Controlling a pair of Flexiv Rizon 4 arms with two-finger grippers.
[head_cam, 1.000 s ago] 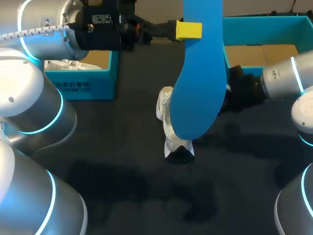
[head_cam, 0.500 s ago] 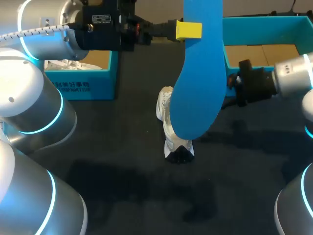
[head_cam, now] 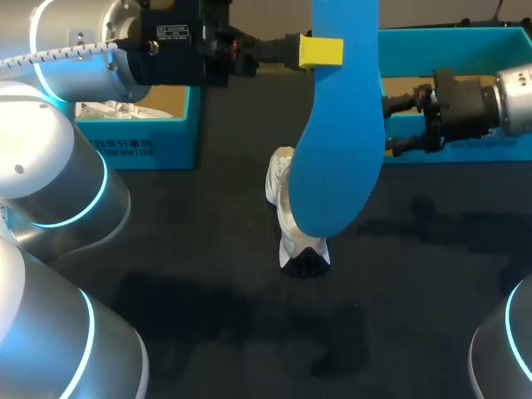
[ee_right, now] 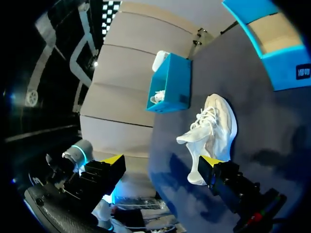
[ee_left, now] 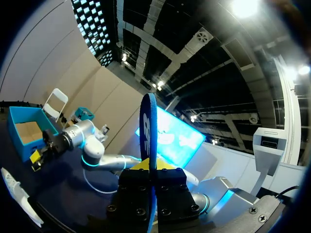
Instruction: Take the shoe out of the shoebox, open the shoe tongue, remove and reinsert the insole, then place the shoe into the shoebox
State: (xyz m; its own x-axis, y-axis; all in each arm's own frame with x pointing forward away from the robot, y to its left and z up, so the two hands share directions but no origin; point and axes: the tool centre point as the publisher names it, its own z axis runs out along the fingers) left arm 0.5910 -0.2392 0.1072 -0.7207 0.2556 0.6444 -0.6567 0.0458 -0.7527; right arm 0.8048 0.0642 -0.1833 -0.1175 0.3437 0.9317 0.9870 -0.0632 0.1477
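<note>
A blue insole (head_cam: 337, 158) hangs high above the table, its middle part pinched in my left gripper (head_cam: 320, 51), which is shut on it. In the left wrist view the insole (ee_left: 148, 121) stands edge-on between the fingers of that gripper (ee_left: 151, 171). Below it a white shoe (head_cam: 285, 214) lies on the dark table, partly hidden by the insole. My right gripper (head_cam: 389, 126) is open and empty, to the right of the insole in front of the open teal shoebox (head_cam: 440, 37). In the right wrist view the shoe (ee_right: 211, 131) lies ahead of the open gripper (ee_right: 160, 162).
A second teal box (head_cam: 133, 141) with white paper inside stands at the back left, under my left arm; it also shows in the right wrist view as the teal box (ee_right: 170, 85) beyond the shoe. The table top (head_cam: 208, 316) is dark cloth.
My right arm has drawn back from the shoe, up and to the right toward the open shoebox, gripper still open. The left arm and the insole have not moved.
</note>
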